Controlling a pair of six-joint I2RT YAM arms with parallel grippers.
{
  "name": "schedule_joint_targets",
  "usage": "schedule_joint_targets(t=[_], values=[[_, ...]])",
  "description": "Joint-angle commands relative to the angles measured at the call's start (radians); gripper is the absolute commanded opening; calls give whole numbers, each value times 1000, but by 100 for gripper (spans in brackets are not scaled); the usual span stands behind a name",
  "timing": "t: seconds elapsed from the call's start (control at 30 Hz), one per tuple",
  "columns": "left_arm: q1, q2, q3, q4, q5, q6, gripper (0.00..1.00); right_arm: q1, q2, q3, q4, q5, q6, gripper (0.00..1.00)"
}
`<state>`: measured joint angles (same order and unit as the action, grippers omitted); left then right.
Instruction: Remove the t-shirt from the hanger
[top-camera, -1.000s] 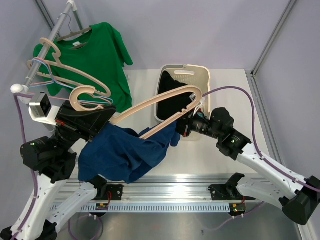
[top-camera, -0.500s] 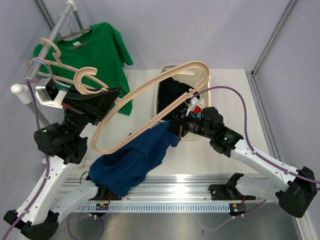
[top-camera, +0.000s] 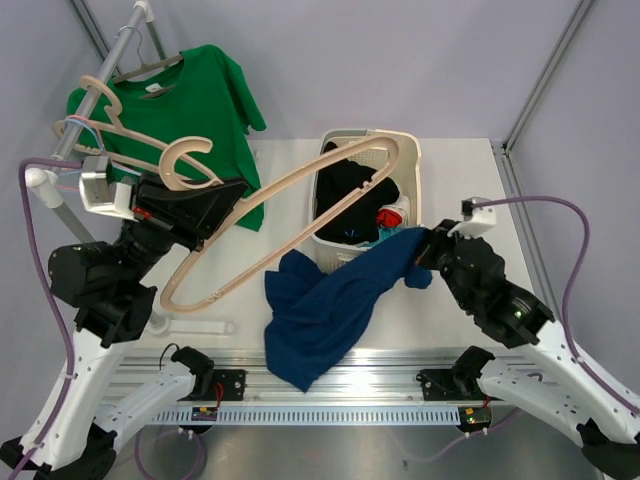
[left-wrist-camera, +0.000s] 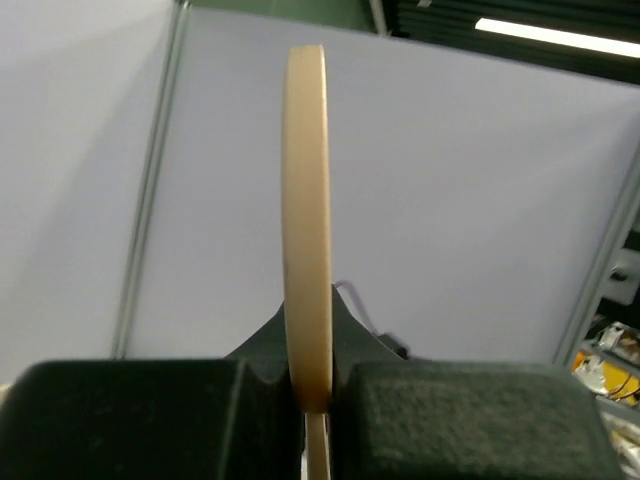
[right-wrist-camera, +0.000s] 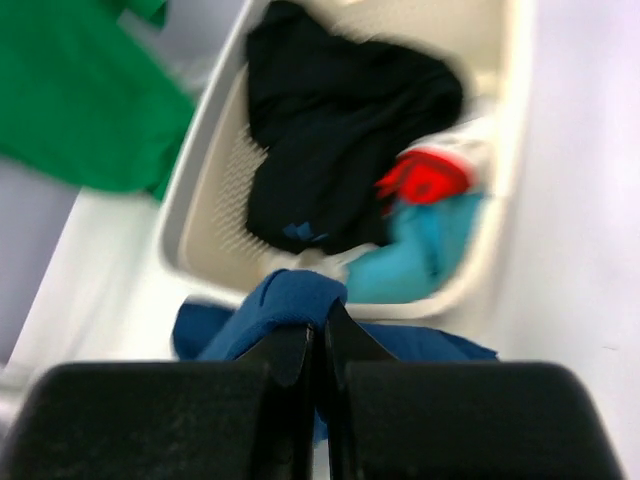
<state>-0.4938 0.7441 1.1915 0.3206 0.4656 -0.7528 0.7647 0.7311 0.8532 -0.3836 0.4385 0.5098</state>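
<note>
Tabletop (top-camera: 455, 180) w/ t-shirt (top-camera: 330, 310) nr basket rim (top-camera: 414, 185)

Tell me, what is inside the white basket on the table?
The basket holds a black garment, a red item and a light blue cloth. Whatever lies beneath them is covered.

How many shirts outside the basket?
2. Green t-shirt hangs on the rail, back left; blue t-shirt lies draped on the table, one end pinched in the right gripper. The left arm could hide more.

Blurry basket (right-wrist-camera: 205, 215) in right wrist view
</note>
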Motion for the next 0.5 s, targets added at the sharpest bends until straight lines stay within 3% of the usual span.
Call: schedule_joint_targets(t=[0.0, 0.2, 0.4, 0.47], values=[[0, 11, -10, -173, 50, 160, 0, -5, -102, 69, -106, 389, 36, 0], [0, 44, -33, -284, 106, 248, 0, -5, -179, 51, -126, 617, 44, 0], [1, 115, -41, -377, 218, 303, 0, -8, -147, -135, -75, 612, 255, 1], [0, 132, -43, -423, 228, 323, 0, -16, -133, -152, -58, 602, 297, 13]])
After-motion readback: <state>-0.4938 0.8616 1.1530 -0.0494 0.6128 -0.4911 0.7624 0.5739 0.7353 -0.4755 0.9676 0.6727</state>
